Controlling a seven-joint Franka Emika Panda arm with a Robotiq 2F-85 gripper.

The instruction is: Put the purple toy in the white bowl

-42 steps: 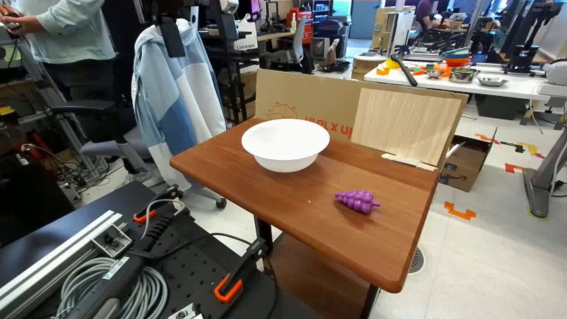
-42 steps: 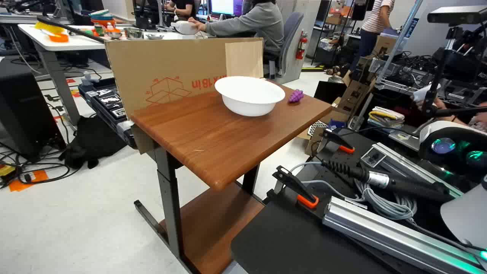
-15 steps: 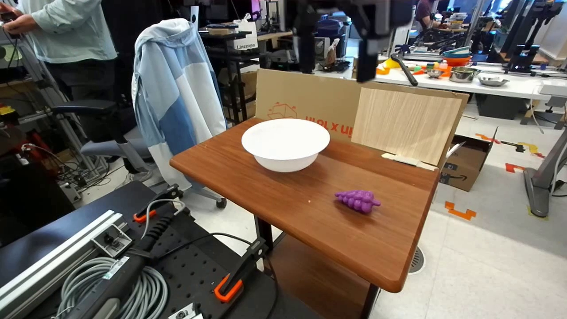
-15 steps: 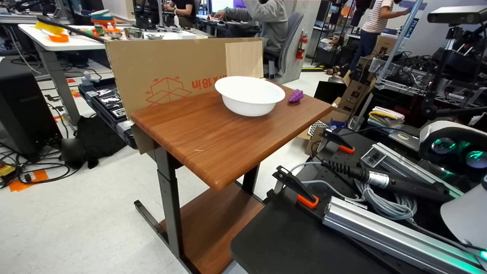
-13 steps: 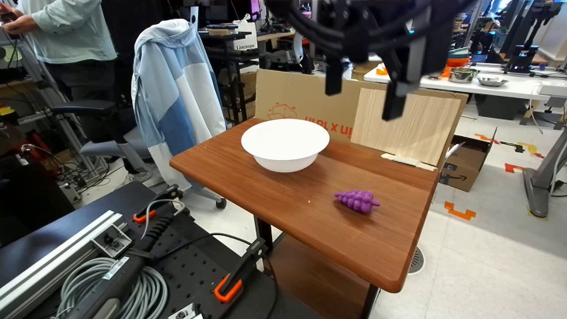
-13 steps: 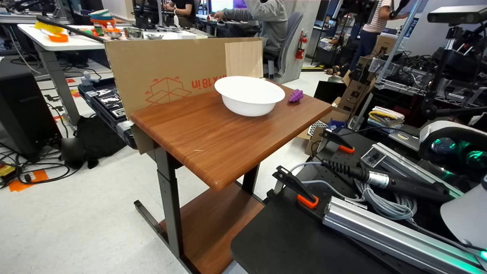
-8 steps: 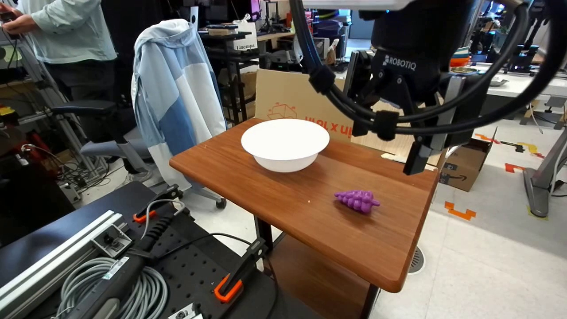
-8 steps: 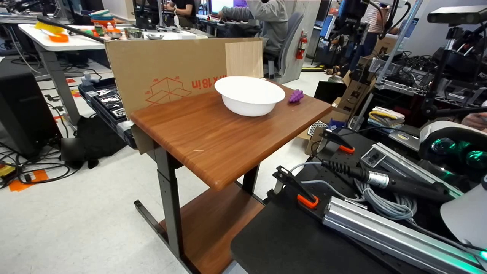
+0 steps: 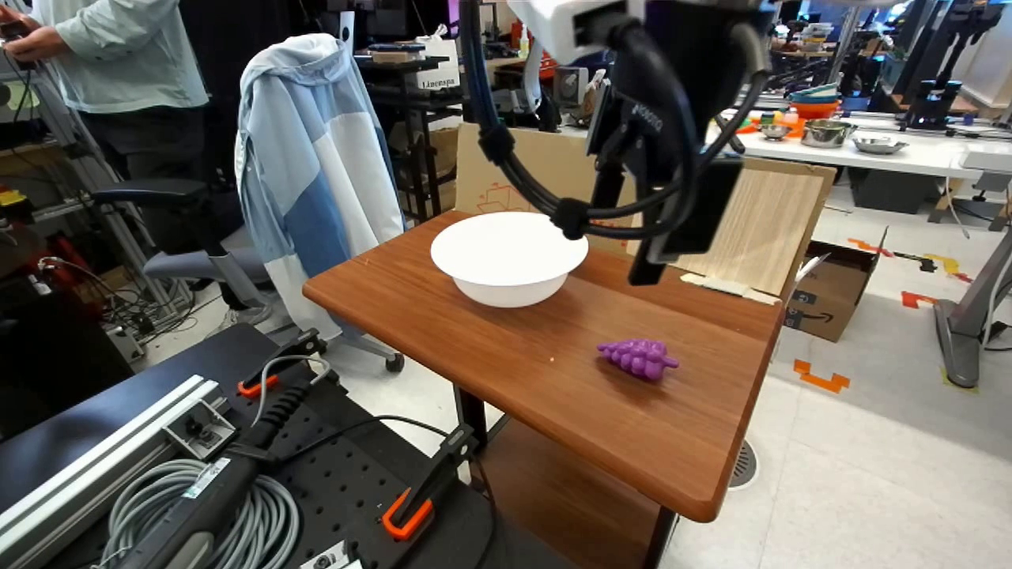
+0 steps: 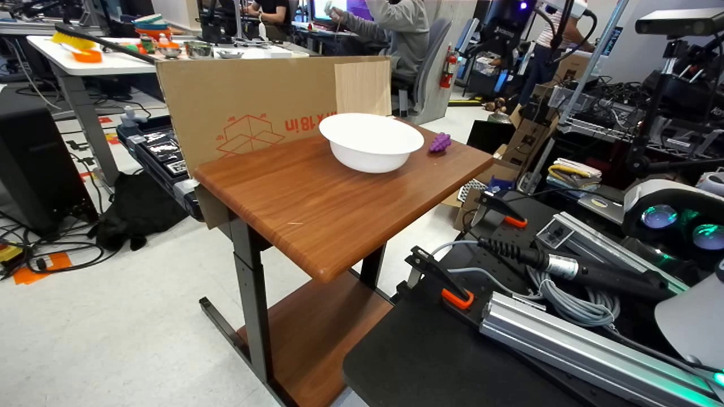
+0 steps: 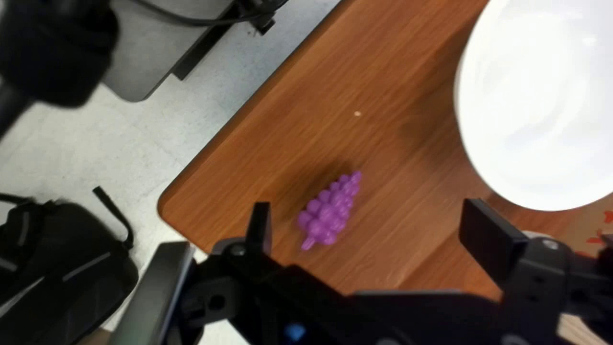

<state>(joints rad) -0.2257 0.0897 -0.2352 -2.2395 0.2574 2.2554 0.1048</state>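
Note:
The purple toy (image 9: pixel 639 359), bumpy like a grape bunch, lies on its side on the brown table. It also shows in an exterior view (image 10: pixel 440 142) and in the wrist view (image 11: pixel 331 211). The wide white bowl (image 9: pixel 510 251) stands upright on the table apart from the toy; it also shows in an exterior view (image 10: pixel 371 142) and, cut off, at the upper right of the wrist view (image 11: pixel 531 105). My gripper (image 11: pixel 366 215) is open and empty, above the table. In the wrist view the toy appears between the fingers, nearer the left one. My gripper also shows in an exterior view (image 9: pixel 626 241).
A cardboard panel (image 9: pixel 545 170) with a wood-grain board (image 9: pixel 735 213) stands along the table's far edge, behind the bowl. A black bench (image 9: pixel 379 474) with clamps, cables and a metal rail is at the near side. The toy lies near one end of the table (image 9: pixel 680 442).
My arm came down into view from above in both exterior views. In the last half second it turned and shifted toward the bowl. The toy and bowl have not moved.

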